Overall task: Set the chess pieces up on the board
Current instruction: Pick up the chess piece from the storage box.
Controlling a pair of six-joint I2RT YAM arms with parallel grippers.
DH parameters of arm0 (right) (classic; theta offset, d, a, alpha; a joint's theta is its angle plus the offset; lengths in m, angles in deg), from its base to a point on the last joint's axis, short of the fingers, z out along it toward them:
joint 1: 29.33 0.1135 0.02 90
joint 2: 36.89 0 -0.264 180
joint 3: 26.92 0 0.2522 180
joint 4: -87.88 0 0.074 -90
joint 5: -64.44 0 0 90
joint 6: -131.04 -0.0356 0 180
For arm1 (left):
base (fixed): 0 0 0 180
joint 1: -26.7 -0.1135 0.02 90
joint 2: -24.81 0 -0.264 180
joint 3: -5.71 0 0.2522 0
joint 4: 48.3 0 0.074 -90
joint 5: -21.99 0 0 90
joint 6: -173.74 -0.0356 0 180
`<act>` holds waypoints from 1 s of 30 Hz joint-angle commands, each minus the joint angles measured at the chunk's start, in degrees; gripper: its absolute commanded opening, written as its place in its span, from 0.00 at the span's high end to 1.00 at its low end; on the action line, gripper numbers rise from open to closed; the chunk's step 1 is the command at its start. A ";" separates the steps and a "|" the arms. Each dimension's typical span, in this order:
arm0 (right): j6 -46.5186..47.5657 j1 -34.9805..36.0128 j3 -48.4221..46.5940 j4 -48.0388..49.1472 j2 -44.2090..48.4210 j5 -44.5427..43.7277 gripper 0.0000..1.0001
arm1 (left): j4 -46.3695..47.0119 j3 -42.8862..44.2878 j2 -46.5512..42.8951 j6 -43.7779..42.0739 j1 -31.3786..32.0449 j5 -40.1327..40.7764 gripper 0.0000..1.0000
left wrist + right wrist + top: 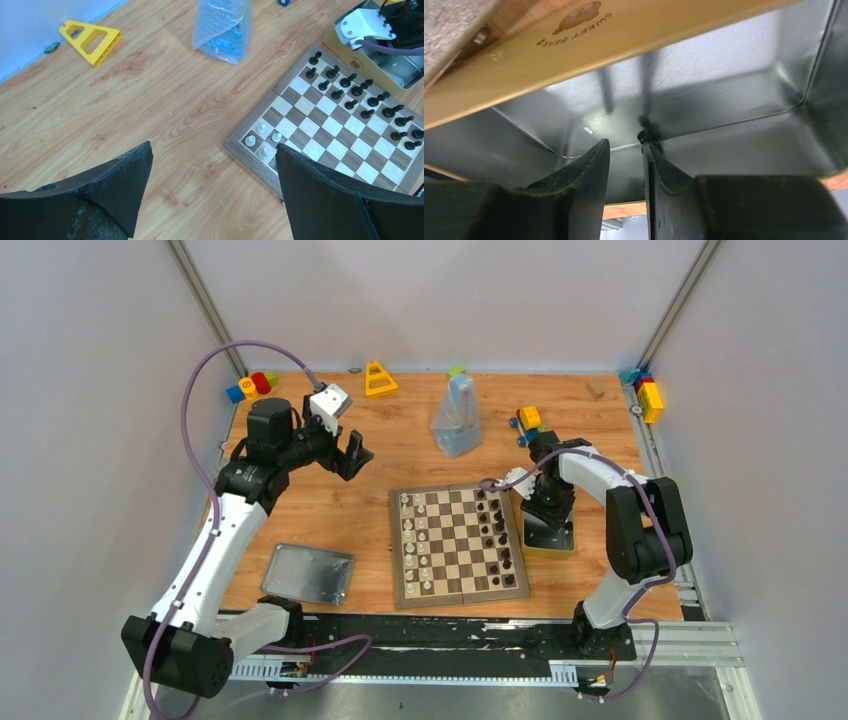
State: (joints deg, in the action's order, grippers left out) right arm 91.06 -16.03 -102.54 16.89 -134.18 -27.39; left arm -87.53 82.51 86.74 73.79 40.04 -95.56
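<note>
The board [460,594] lies mid-table, with cream chess pieces [412,540] in its left columns and black chess pieces [497,535] in its right columns. In the left wrist view the board [250,160] shows black pieces [360,95] far right and a few cream pieces [260,135] at the near corner. My left gripper [352,455] is open and empty, held above bare table left of the board [214,150]. My right gripper [548,512] reaches into the silver tin [556,537]. Its jaws [624,144] stand narrowly apart, and a small black piece [642,135] lies at the right fingertip.
The tin's lid [308,573] lies at front left. A bubble-wrap bag [457,420] stands behind the board. A yellow triangular block [379,380] and coloured toy blocks [250,385], [648,395], [527,422] sit along the back.
</note>
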 commanded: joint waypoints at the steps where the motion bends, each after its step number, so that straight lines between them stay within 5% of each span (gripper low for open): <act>1: 2.06 -0.05 1.00 3.56 -0.91 -2.76 0.68 | 2.19 0.77 0.14 -0.56 -0.42 -0.71 0.00; 16: 3.15 -0.05 1.45 6.17 -2.52 -3.89 0.69 | 2.03 0.89 0.54 -0.59 -0.42 -0.74 0.00; 30: 3.19 0.00 1.51 6.25 -3.03 -5.61 0.87 | 2.01 0.77 0.59 -0.68 -0.42 -0.95 0.00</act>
State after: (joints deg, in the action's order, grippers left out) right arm 93.64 -15.97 -100.97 21.74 -137.00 -31.91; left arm -87.53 82.51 87.42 73.76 40.04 -95.58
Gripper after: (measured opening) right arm 0.162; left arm 0.998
